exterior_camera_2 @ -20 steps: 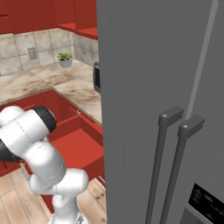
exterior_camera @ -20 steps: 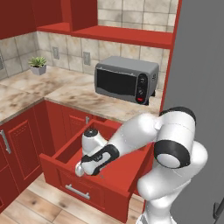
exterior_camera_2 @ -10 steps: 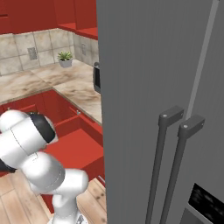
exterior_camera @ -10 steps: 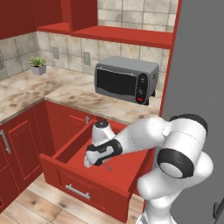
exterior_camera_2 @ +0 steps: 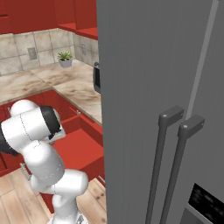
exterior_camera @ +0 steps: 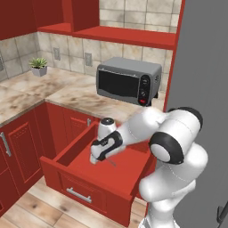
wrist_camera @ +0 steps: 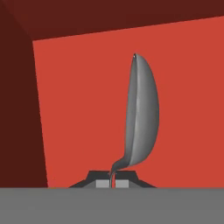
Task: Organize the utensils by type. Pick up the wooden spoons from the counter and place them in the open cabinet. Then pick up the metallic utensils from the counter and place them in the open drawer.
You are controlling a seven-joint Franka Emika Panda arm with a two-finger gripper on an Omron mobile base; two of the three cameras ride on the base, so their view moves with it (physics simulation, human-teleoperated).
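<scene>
My gripper point(wrist_camera: 113, 183) is shut on the handle of a small all-silver spoon point(wrist_camera: 141, 116), one of the metallic utensils. Its bowl stands edge-on ahead of the fingertips, over the plain red floor of the open drawer point(wrist_camera: 183, 109). In the left base view the gripper point(exterior_camera: 99, 159) reaches down into that drawer point(exterior_camera: 84, 176), and the spoon's thin handle point(exterior_camera: 110, 162) pokes out below the hand. The beige veined counter point(exterior_camera: 84, 95) runs behind the drawer. The right base view has the drawer's red inside point(exterior_camera_2: 78, 146) beside my arm.
A grey toaster oven point(exterior_camera: 128, 81) stands on the counter behind the drawer. A potted plant point(exterior_camera: 39, 66) sits at the back left. A tall grey fridge point(exterior_camera_2: 166, 87) rises on the right. Red base cabinets point(exterior_camera: 20, 147) flank the drawer's left side.
The arm has swung right and further in over the drawer, carrying the spoon. The gripper has stayed shut.
</scene>
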